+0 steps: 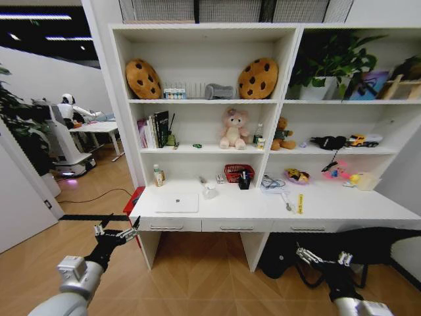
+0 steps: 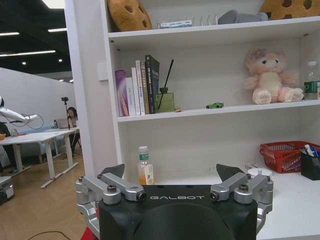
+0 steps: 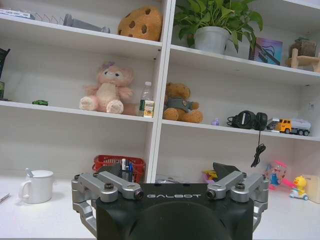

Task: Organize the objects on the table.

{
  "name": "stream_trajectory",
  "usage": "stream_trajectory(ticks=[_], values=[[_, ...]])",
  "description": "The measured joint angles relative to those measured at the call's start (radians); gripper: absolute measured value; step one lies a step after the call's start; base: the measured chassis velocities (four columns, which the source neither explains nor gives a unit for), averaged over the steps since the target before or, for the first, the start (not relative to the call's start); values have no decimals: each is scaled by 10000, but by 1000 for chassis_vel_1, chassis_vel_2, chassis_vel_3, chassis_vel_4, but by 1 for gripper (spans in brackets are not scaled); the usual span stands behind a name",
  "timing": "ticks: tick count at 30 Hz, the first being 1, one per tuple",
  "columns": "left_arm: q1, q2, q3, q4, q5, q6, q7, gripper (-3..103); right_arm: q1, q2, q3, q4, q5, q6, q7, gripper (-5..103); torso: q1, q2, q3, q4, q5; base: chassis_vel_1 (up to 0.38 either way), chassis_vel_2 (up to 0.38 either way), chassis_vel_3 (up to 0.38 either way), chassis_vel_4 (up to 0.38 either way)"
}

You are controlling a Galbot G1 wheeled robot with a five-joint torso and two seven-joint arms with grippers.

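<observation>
White table (image 1: 342, 209), silver laptop (image 1: 176, 203), red basket (image 1: 235, 172).

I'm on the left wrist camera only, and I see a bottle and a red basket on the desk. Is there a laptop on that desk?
Observer: Yes. A closed silver laptop lies flat on the table, just in front of the bottle.
Operator: Is there anything further right, past the basket?
Observer: A slim yellow stick-shaped item lies near the front edge, well to the right of the red basket.
Operator: Where is the right gripper?
Observer: The right gripper is held level in front of the desk on the right, above the height of the desktop, open and touching nothing.
</observation>
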Motion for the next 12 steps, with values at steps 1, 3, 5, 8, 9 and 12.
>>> stream_trajectory(ticks=[1,3,5,8,9,12], values=[[1,0,0,0,0,0,0,100,0,0,0,0,0,0,0,100,0,0,0,1,0,0,0,0,0],[0,0,0,0,0,0,0,100,0,0,0,0,0,0,0,100,0,0,0,0,0,0,0,0,0],[0,0,0,0,0,0,0,100,0,0,0,0,0,0,0,100,0,0,0,0,0,0,0,0,0],[0,0,0,0,0,0,0,100,0,0,0,0,0,0,0,100,0,0,0,0,0,0,0,0,0],[0,0,0,0,0,0,0,100,0,0,0,0,0,0,0,100,0,0,0,0,0,0,0,0,0],[0,0,0,0,1,0,0,100,0,0,0,0,0,0,0,100,0,0,0,0,0,0,0,0,0]])
